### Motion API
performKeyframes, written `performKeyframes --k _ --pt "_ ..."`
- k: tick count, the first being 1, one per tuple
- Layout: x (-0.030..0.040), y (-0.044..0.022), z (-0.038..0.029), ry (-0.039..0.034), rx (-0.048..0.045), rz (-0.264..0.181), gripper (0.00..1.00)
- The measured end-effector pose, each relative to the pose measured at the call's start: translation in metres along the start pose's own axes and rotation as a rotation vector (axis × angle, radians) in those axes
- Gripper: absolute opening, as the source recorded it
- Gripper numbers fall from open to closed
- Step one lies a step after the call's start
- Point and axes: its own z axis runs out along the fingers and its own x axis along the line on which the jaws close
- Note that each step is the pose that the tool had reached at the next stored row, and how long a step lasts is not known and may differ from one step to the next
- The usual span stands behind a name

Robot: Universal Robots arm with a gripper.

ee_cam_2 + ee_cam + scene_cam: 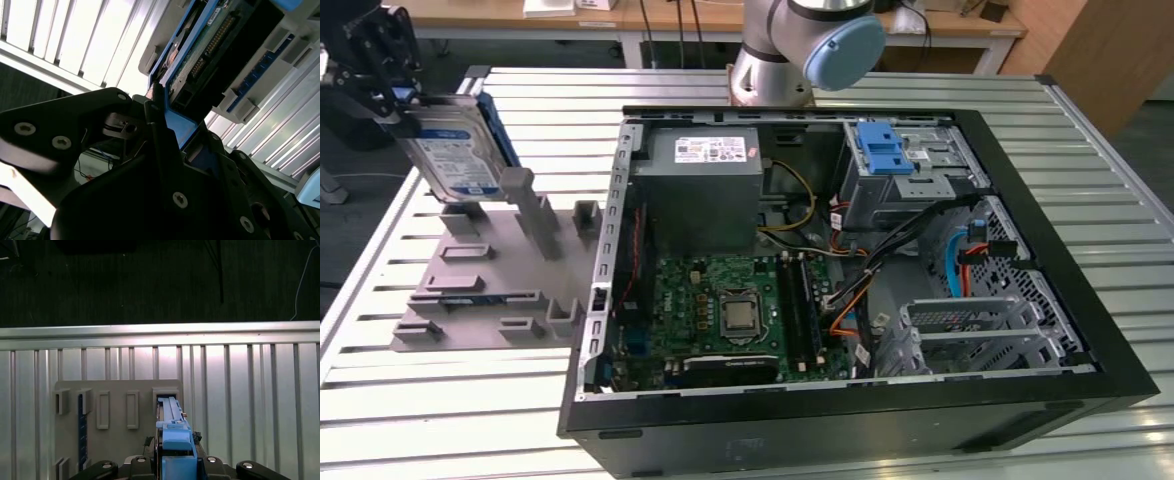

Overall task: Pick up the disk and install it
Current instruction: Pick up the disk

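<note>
The disk (454,150), a silver drive with a blue-and-white label in a blue bracket, hangs tilted above the grey slotted holder (480,290) at the exterior view's left. My gripper (400,98) is shut on its upper end. In the first wrist view the disk (174,437) shows edge-on, its blue bracket running out from the gripper (175,471) toward a slot in the holder (117,420). The second wrist view shows the disk's (212,42) green circuit-board side, with the black fingers (157,125) clamped on the bracket edge.
An open computer case (1014,210) lies on the slatted metal table (454,420). Inside it are a grey power supply box (700,180), a motherboard (734,315), and a grey drive cage with a blue latch (887,150) at the far right. The arm's base (787,50) stands behind the case.
</note>
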Motion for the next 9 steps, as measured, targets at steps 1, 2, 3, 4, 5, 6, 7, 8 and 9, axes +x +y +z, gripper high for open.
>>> performKeyframes --k 1,2,3,4,5,6,7,8,9 --pt "0.0000 0.0000 -0.0006 0.0000 -0.0001 0.000 0.37" --pt "0.0000 0.0000 -0.0012 0.0000 0.0000 0.000 0.37" --pt "0.0000 0.0000 -0.0018 0.0000 0.0000 0.000 0.37" --pt "-0.0001 0.0000 -0.0023 0.0000 0.0000 0.000 0.37" --pt "-0.0001 0.0000 -0.0029 0.0000 0.0000 0.000 0.37" --pt "-0.0001 0.0000 -0.0035 0.0001 0.0000 0.000 0.37" --pt "-0.0001 0.0000 -0.0040 0.0000 -0.0001 0.000 0.37" --pt "-0.0001 0.0000 -0.0045 0.0000 0.0001 0.000 0.37" --pt "-0.0001 0.0001 -0.0050 0.0000 0.0000 0.000 0.37"
